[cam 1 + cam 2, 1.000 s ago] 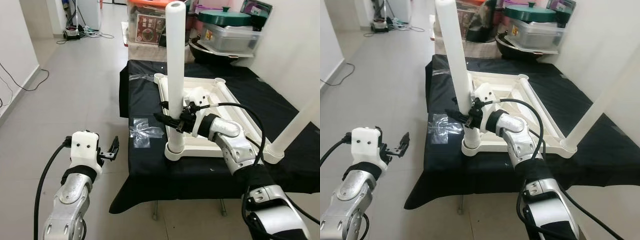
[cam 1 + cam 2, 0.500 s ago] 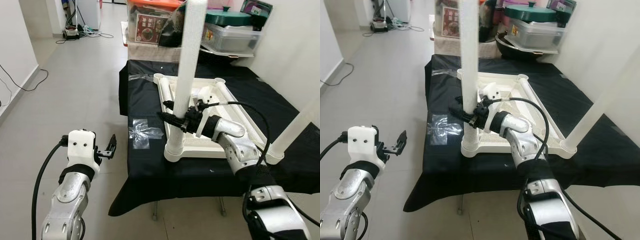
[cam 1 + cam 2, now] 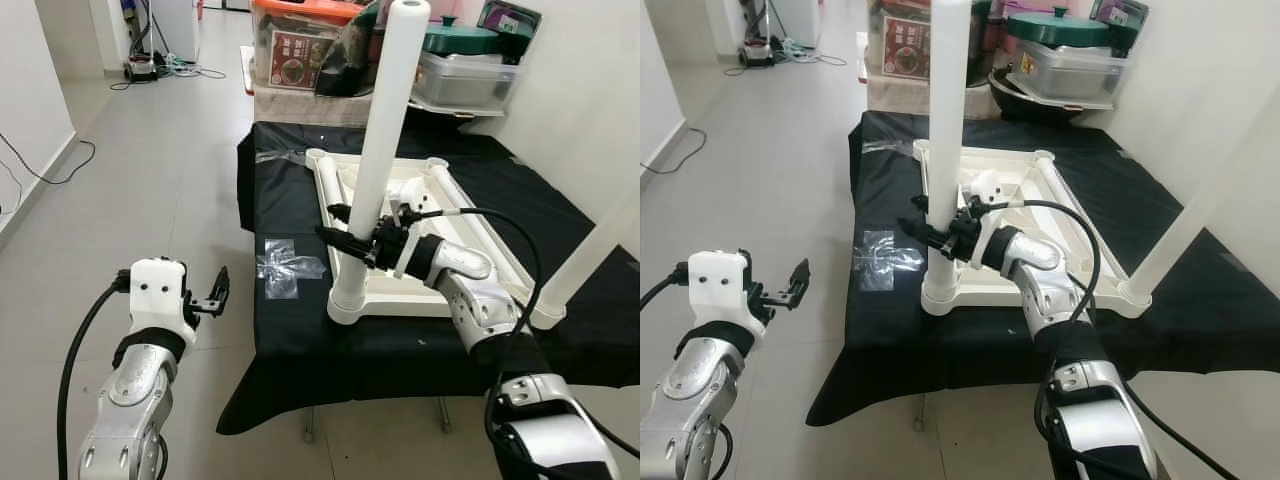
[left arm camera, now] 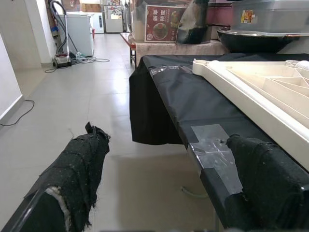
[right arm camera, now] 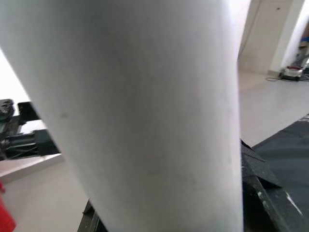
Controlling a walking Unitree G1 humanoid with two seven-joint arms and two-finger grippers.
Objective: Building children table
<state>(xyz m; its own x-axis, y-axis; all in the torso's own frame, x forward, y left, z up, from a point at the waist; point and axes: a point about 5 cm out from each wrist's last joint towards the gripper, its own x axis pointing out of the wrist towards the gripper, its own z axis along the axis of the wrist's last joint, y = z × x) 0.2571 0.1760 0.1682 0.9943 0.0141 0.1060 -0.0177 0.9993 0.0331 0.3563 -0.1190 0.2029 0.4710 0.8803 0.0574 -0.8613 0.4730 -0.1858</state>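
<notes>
Head pair: looking forward and down from above, sharing the black-draped counter [image 3: 300, 330] and upturned white tabletop [image 3: 470, 200]. Left wrist: low, facing along the counter edge. Right wrist: pressed close against the white leg [image 5: 145, 121].

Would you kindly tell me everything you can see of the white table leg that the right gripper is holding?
The white table leg is a long, smooth round tube, plastic by its look, with a flat closed top end. It stands nearly upright, leaning slightly to the robot's right, its foot seated in the round corner socket of the upturned white tabletop, which lies on a black cloth. The right gripper clasps it low down, jaws closed on either side of the tube. Nothing else but the tabletop touches it.
</notes>
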